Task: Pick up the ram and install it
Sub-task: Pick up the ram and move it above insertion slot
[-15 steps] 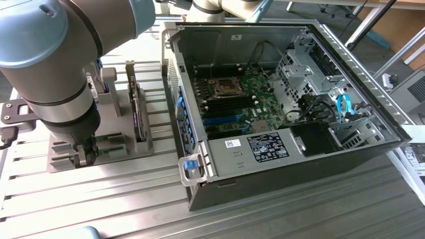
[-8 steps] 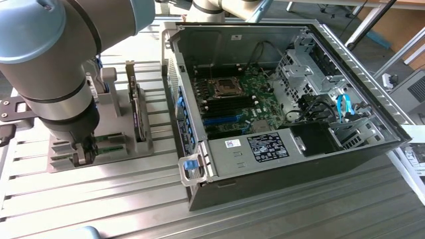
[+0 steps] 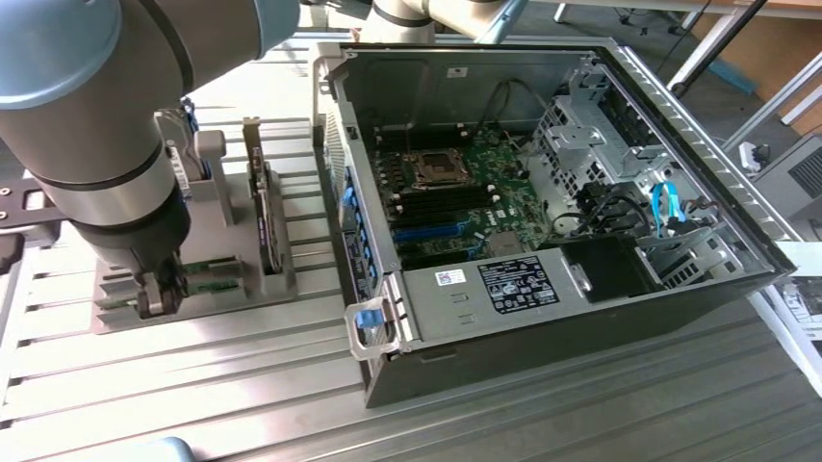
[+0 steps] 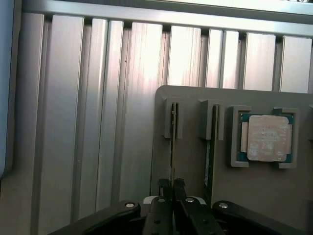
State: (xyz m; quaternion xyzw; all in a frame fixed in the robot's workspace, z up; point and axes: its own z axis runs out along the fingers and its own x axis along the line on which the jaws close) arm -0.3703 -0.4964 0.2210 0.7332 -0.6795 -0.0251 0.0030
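Observation:
The ram [image 4: 172, 142] is a thin green board seen edge-on, standing in a slot of the grey fixture [image 4: 195, 98]. My gripper [image 4: 171, 184] is shut on it, with one dark finger pressed against each side of the board's edge. In the exterior view the gripper [image 3: 161, 294] reaches straight down into the fixture [image 3: 115, 322] at the exterior view's left, beside the open computer case [image 3: 540, 192]. The arm hides most of the slot there. The motherboard [image 3: 463, 197] with its memory slots lies inside the case.
A second thin green ram board stands in the neighbouring slot, close to the gripper. A square silver processor [image 4: 266, 138] sits in its own pocket on the fixture. Everything rests on a ribbed metal table [image 3: 192, 385]. The case walls rise around the motherboard.

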